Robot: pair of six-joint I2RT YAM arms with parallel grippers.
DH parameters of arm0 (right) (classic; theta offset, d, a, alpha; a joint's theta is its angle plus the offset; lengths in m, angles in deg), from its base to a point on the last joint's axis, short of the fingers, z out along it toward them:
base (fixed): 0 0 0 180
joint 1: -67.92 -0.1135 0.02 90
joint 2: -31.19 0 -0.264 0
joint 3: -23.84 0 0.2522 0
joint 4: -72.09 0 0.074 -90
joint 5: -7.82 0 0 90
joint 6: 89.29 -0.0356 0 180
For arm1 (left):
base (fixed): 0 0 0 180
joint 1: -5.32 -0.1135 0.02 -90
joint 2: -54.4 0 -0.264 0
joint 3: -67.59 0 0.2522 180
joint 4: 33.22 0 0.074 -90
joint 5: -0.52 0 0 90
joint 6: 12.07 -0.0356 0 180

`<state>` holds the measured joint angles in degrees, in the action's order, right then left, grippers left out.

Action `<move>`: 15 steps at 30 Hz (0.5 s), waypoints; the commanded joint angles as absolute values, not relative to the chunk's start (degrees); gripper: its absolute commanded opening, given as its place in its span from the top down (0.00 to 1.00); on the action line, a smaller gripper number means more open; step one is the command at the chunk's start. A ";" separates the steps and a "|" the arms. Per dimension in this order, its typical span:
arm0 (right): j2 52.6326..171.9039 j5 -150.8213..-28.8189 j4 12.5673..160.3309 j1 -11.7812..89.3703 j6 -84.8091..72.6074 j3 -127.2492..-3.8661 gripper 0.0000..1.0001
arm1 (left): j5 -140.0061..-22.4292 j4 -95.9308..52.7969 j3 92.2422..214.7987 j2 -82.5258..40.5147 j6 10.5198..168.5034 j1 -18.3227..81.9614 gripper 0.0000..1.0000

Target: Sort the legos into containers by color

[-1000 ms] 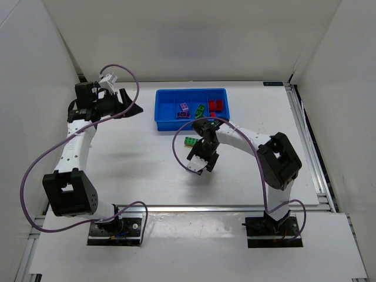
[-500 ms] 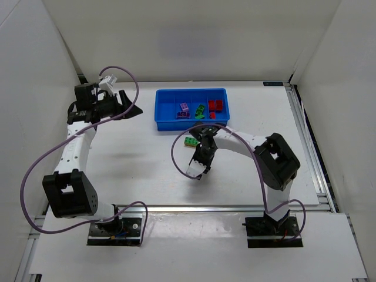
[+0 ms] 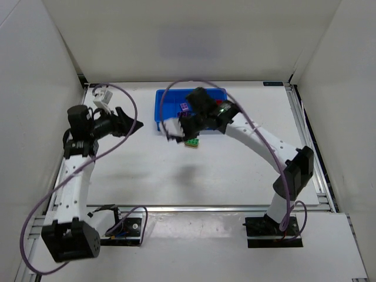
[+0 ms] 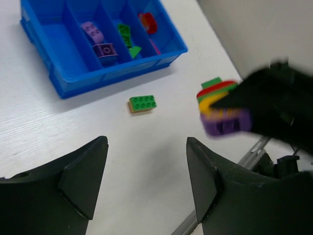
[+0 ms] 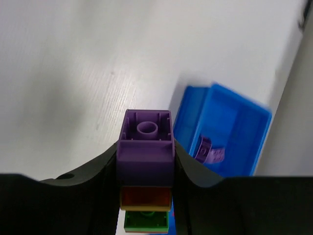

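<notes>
Sorting looks partway done: near the table's middle a glossy studded green brick (image 3: 191, 142) lies loose, while the right gripper (image 5: 145, 171) clenches a green-red-yellow-purple stack (image 4: 220, 110) that will need splitting. The left gripper (image 4: 146, 171) hangs released and empty. At the far edge, the smooth blue tray (image 4: 112, 73) holds purple bricks (image 4: 98, 41), green bricks (image 4: 126, 35) and red bricks (image 4: 148, 22) in separate compartments.

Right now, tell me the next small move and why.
Probably carry the stack in the right end effector toward the open left end effector, so it can pull a brick off: purple, yellow, red and green bricks are stuck together and cannot be sorted like that.
</notes>
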<state>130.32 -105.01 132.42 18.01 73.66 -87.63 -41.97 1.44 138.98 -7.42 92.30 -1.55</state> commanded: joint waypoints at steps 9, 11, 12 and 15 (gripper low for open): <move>136.46 -145.58 127.62 42.50 -4.80 -95.57 1.00 | -31.82 -9.53 127.05 6.24 93.32 -0.57 0.21; 137.53 -150.10 118.36 43.83 -17.83 -93.21 1.00 | -33.39 -9.53 128.28 5.80 91.91 1.01 0.21; 137.54 -151.16 114.11 44.97 -22.62 -89.71 1.00 | -34.19 -9.53 128.72 5.71 90.17 1.54 0.21; 138.49 -152.40 102.31 45.86 -37.22 -85.74 1.00 | -35.07 -9.36 130.74 4.13 85.87 3.73 0.22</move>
